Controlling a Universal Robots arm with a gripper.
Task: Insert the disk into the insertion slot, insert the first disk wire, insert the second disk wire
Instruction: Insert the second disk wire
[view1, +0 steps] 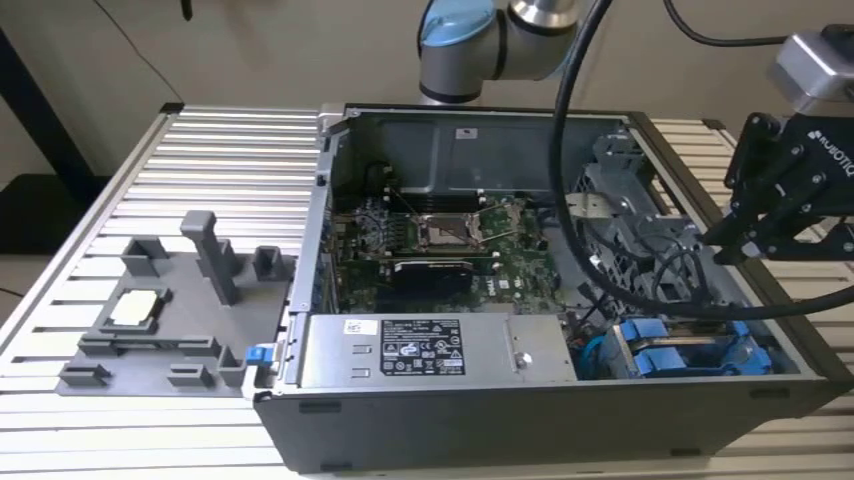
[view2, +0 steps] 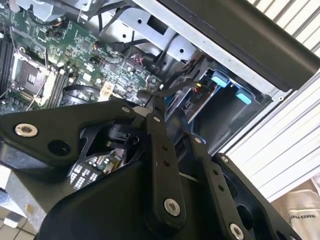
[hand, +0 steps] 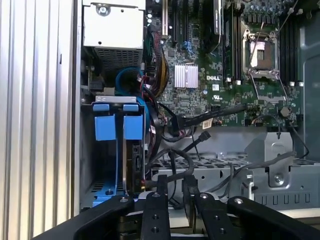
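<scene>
Hovering above the computer case (view1: 310, 300) at its drive-bay corner, the gripper (view1: 750, 248) is partly open. The disk (hand: 133, 128) sits in the insertion slot (hand: 116, 99) beside an empty bay. Loose black wires (hand: 200, 120) snake across the case between motherboard (hand: 200, 75) and perforated cage (hand: 225, 172).

Beige wall (view1: 267, 50) behind a ribbed metal table (view1: 227, 150).

Bright light comes from above. The tabletop (view1: 227, 150) shines pale; inside the computer case (view1: 534, 432) it is shadowy.
</scene>
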